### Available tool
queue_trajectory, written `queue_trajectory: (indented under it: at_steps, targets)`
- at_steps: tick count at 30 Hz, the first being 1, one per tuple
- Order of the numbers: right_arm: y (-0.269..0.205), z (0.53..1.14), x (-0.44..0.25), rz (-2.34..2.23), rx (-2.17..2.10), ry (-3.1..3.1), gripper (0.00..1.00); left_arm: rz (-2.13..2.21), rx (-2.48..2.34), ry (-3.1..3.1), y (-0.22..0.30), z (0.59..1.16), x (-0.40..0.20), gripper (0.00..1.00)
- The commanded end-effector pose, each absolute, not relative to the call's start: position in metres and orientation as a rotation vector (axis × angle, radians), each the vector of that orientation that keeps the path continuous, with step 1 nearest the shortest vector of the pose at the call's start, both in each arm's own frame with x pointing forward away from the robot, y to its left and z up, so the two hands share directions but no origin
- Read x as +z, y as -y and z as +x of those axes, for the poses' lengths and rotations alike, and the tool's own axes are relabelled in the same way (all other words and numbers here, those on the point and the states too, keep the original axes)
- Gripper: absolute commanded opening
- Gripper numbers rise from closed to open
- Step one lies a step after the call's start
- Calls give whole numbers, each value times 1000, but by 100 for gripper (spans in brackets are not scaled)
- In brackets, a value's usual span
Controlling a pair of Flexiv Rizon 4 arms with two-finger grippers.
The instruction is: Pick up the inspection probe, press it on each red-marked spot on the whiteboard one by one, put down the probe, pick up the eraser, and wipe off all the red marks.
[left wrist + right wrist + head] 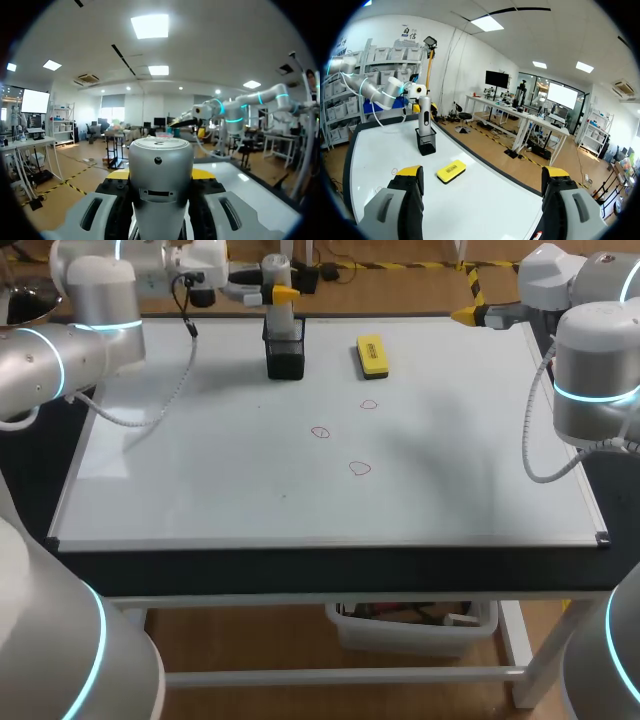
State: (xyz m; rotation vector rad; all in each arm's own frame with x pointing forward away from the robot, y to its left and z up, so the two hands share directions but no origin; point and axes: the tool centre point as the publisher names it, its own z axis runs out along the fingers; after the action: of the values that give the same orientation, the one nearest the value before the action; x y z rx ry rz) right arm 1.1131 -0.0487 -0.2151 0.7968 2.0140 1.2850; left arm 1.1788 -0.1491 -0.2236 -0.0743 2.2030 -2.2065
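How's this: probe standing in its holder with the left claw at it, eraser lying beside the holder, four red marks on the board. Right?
Not four: the head view shows three red marks. The rest holds: the probe stands in its holder with the left claw at it, and the eraser lies beside the holder on the board.
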Motion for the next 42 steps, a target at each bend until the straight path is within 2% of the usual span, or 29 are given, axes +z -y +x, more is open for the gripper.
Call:
queue_trajectory:
  at_steps: [1,20,42]
  targets:
    - [49,1113,-216,795,1287,-2013,100,-117,-2137,-2208,147,1161,-197,0]
    - [49,1113,-216,795,1287,-2013,100,-143,-2114,-2121,114,1141,-125,0]
    - [49,1113,-216,795,1287,-2013,100,-353,-2008,-2034,5,1092,-157,0]
